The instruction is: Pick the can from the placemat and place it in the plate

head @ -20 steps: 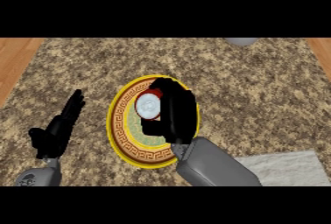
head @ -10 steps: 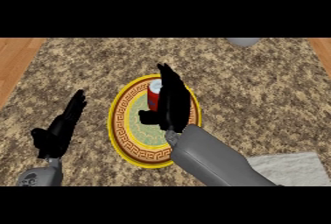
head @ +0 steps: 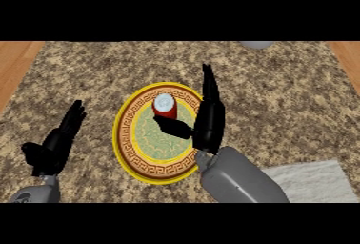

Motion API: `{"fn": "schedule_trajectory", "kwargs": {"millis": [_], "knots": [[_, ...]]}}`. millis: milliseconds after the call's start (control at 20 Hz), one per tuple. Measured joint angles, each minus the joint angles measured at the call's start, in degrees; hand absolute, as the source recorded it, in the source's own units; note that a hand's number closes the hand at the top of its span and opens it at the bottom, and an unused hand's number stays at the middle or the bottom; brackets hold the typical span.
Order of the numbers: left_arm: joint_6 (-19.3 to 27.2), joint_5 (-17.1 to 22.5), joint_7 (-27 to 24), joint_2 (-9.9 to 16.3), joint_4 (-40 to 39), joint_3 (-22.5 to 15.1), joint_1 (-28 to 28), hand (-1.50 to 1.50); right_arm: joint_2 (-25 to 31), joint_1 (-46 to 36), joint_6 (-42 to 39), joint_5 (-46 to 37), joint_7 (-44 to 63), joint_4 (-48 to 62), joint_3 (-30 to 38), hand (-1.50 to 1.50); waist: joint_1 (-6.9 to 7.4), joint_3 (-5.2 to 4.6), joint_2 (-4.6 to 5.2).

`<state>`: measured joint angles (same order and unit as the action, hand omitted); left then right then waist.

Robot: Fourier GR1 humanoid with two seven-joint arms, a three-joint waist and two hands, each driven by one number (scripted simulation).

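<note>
now the right hand (head: 208,119) has let go, fingers (head: 208,81) straight and apart; the can (head: 165,106) stands in the plate (head: 134,143). a bump from the thumb could tip it.

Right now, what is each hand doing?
Left hand: open, holding nothing.
Right hand: open, fingers straight, beside the can on the plate.

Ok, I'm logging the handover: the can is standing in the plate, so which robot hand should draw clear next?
The right robot hand: it is open right beside the can over the plate. The left robot hand rests open, off the plate to its left.
</note>
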<state>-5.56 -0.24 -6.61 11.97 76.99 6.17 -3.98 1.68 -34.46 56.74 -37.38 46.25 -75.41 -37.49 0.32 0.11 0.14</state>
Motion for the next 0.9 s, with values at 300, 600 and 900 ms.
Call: {"fn": "schedule_trajectory", "kwargs": {"millis": [300,600,900], "knots": [[0.12,-0.02,-0.67,-0.24,-0.03,0.29,0.71,0.0,9.22,13.77,4.27,12.87,-13.72,-14.05,0.06,-1.5,-0.4,0.03,0.01],[0.09,0.22,0.76,-0.33,0.89,0.42,0.4,0.0,18.29,26.59,2.36,27.84,-32.44,-23.0,0.23,-1.5,-0.43,0.08,0.01],[-0.25,-0.11,-0.29,-0.36,0.35,0.59,0.99,0.0,21.79,34.44,-9.09,40.97,-50.59,-21.49,7.43,-1.5,-0.43,0.01,-0.07]]}}
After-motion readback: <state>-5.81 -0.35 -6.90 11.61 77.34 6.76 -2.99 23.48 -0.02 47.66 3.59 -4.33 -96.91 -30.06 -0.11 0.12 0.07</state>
